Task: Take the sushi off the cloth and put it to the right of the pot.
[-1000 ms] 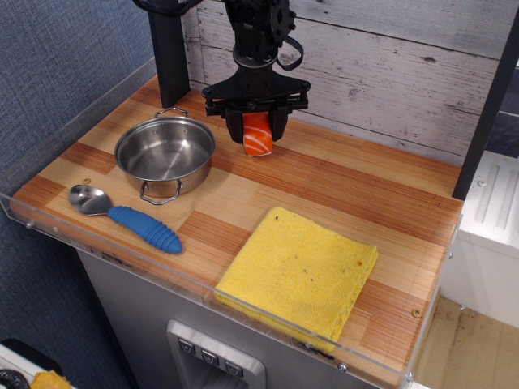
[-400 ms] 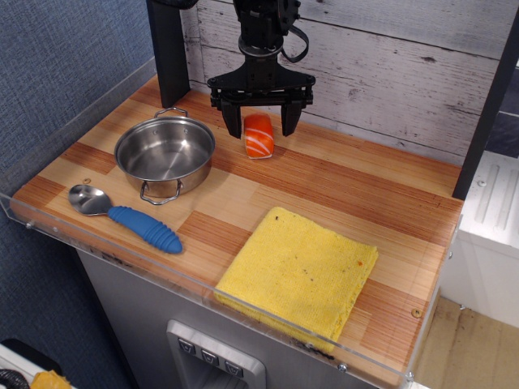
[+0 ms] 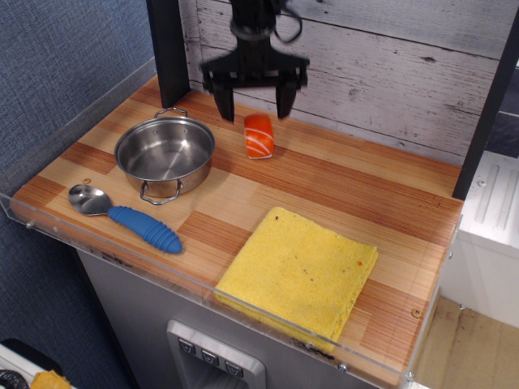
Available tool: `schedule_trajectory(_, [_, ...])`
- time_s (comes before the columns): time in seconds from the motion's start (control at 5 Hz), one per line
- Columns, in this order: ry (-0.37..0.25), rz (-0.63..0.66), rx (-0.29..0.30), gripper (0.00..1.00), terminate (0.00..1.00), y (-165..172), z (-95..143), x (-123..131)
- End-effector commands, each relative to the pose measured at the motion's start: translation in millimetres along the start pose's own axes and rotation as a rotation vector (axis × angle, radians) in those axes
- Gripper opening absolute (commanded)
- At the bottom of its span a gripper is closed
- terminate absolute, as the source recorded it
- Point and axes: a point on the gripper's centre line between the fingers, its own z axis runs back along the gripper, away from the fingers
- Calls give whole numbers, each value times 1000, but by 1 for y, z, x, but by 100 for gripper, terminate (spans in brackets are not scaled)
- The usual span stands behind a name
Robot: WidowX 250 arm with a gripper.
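Observation:
The orange sushi (image 3: 259,135) with white stripes lies on the wooden table just right of the shiny steel pot (image 3: 165,154), apart from it. The yellow cloth (image 3: 300,270) lies at the front right with nothing on it. My gripper (image 3: 254,108) hangs open above and slightly behind the sushi, its two black fingers (image 3: 223,103) spread wide and clear of it. It holds nothing.
A metal spoon with a ribbed blue handle (image 3: 128,215) lies in front of the pot. A black post (image 3: 169,50) stands at the back left. A plank wall (image 3: 389,73) runs behind the table. A clear plastic rim (image 3: 268,312) edges the front.
The gripper opened and let go of the sushi, which now rests on the table. The gripper then rose straight up away from it.

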Motion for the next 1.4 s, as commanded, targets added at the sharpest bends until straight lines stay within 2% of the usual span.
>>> schedule_trajectory(0.0, [-72,-55,16,100,0,-3,63,-19])
schedule_trajectory(0.2, [-43,-59,25,100,0,9,77,-44])
schedule_trajectory(0.4, [35,-39,17,100,0,37,83,-77])
schedule_trajectory(0.6, [92,-2,35,100,0,64,86,-102])
schedule_trajectory(0.8, [144,86,80,100,0,91,85,-129])
schedule_trajectory(1.2, [183,146,141,100,0,113,88,-159])
